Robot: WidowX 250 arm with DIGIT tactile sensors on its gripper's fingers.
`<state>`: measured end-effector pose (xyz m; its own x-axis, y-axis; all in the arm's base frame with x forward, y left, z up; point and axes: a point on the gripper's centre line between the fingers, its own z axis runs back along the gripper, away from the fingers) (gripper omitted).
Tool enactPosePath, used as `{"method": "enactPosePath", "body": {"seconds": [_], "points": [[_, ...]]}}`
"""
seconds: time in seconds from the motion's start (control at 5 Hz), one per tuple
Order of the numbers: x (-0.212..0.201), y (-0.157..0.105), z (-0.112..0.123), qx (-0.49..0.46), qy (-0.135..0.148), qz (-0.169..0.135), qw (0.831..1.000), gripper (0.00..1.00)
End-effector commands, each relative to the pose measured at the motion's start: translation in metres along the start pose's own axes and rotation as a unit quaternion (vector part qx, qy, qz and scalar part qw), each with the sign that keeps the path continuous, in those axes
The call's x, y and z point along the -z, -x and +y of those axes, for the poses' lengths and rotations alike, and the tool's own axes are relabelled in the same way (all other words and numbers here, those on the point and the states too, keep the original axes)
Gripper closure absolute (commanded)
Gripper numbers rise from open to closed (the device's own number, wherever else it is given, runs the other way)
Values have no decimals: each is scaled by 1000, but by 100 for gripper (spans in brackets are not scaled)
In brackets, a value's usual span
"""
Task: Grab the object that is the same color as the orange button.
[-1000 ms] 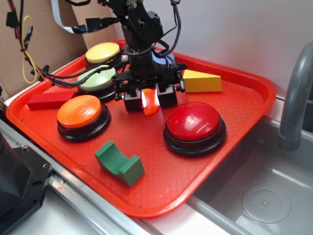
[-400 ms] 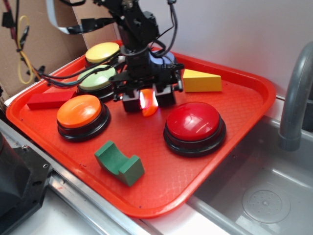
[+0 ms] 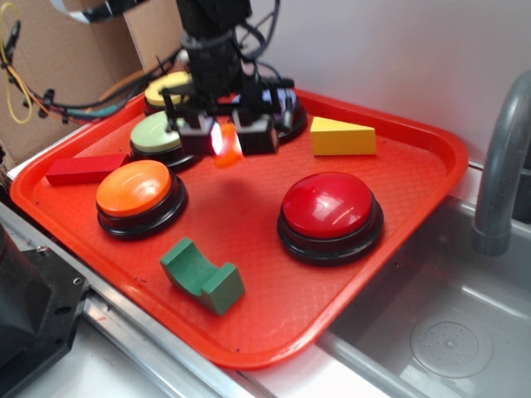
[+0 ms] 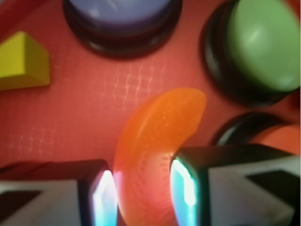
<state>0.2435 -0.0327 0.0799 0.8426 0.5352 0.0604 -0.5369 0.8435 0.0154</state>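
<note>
Tool point(image 3: 226, 135) closed on the orange crescent point(image 3: 226, 149), pinched between the 2 black fingers point(image 3: 255, 137) and raised clear of the red tray point(image 3: 415, 166). Hangs above the tray floor between the green button point(image 3: 158, 133) and the red button point(image 3: 329, 206), just behind the orange button point(image 3: 133, 187).

In the wrist view, crescent point(image 4: 153, 146) clamped at its lower, thicker part by both pads point(image 4: 186, 188); long axis running from between the pads outward, then curving over so the free tip points toward the green button point(image 4: 263, 44). Hollow side of the curve facing the right-hand pad and the orange button point(image 4: 277, 139), rounded back facing the yellow wedge point(image 4: 23, 61). From the outside view, piece hanging roughly upright below the fingers, its lower end poking out beneath them.

Also on the tray: purple button point(image 4: 117, 14) behind the tool, yellow button point(image 3: 166, 87) at the back, red block point(image 3: 83, 168) at the left edge, green notched block point(image 3: 202, 275) near the front.
</note>
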Motion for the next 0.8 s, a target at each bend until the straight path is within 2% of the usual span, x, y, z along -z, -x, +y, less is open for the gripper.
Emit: {"method": "enactPosePath", "body": {"seconds": [0.0, 0.2, 0.4, 0.6], "points": [[-80, -2, 3, 212, -14, -50, 976, 100], [-109, 3, 21, 234, 18, -64, 970, 100], [-112, 4, 28, 207, 47, -61, 975, 100], [-106, 2, 33, 166, 61, -68, 982, 100]]}}
